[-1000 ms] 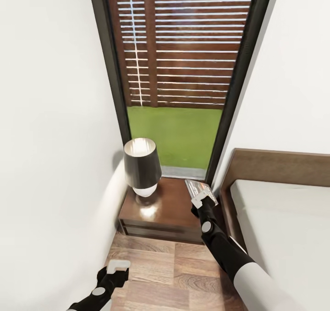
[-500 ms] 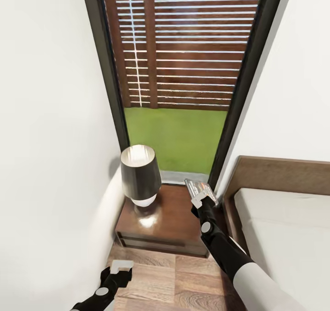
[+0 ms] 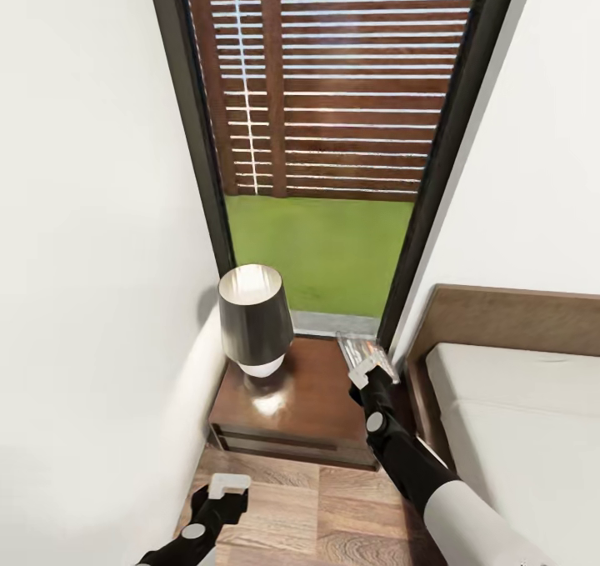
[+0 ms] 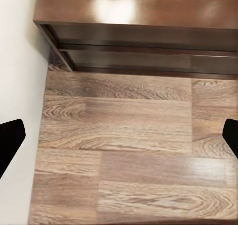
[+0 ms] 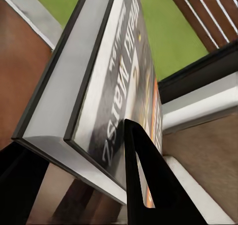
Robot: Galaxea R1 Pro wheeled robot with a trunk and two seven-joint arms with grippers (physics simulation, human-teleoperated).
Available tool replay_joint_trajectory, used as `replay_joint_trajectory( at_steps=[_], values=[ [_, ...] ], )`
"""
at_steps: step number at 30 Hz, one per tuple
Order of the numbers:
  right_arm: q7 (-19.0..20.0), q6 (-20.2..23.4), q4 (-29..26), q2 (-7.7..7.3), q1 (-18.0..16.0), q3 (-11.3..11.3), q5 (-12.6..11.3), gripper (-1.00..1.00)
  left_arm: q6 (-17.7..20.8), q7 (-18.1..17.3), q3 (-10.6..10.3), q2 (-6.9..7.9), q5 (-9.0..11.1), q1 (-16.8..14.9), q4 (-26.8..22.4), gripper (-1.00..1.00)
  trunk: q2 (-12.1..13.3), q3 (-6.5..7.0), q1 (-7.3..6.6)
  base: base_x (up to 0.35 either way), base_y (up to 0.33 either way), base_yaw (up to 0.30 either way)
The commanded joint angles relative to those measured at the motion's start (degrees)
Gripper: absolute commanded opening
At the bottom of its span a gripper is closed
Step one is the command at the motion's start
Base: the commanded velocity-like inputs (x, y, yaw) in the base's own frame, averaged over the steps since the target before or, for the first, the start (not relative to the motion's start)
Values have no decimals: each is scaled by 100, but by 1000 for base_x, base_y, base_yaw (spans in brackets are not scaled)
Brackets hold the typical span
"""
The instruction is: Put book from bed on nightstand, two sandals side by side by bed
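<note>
The right hand (image 3: 367, 373) is clamped on the book (image 3: 364, 353), holding it over the right rear part of the nightstand (image 3: 310, 399), close to the window frame (image 3: 433, 166) and the headboard (image 3: 508, 312) of the bed (image 3: 517, 433); whether the book touches the nightstand top cannot be told. In the right wrist view the book (image 5: 116, 86) sits tilted between the dark fingers (image 5: 144, 180), cover with white lettering and an orange band facing one of them, the page edge facing the camera. The left hand (image 3: 226, 487) hangs low over the wood-plank floor (image 3: 292, 508) in front of the nightstand, holding nothing; in the left wrist view its fingertips (image 4: 10, 140) stand spread wide at either edge, with floor and the nightstand front (image 4: 148, 41) between them. A lamp (image 3: 254, 320) with a dark shade stands on the left part of the nightstand top, beside the white wall (image 3: 83, 257). Beyond the window lie grass (image 3: 321, 249) and a slatted fence (image 3: 333, 82).
</note>
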Motion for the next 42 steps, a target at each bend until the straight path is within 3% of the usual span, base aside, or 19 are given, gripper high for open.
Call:
replay_joint_trajectory(
  at_steps=[1,9,13,21,27,30,42],
  values=[
    [-62,32,89,-1,-7,33,91,-100,-21,26,-52,-4,47,-5,6,100,-53,-28,25,1,0,0],
    [-341,-516,1301,31,-12,89,92,-100,-11,35,-59,-85,42,-5,2,100,-374,-171,201,0,0,0],
    [-379,-672,1586,97,-15,142,90,-100,-10,35,-60,-96,41,-5,2,100,-534,-243,289,0,0,0],
    [-370,-824,1681,131,-14,266,87,-100,-10,21,-60,-97,33,-5,2,100,-855,-387,465,0,0,0],
    [-382,-780,1697,126,-15,749,92,-100,-10,2,-60,-103,28,-5,2,100,-1096,-494,596,0,0,0],
    [-756,-426,1744,132,-14,1143,96,-100,-10,6,-64,-120,24,-5,2,100,-1216,-548,662,0,0,0],
    [-961,-367,1747,126,-15,1285,81,-100,-10,3,-68,-167,23,-5,2,100,-1697,-764,926,0,0,0]
  ],
)
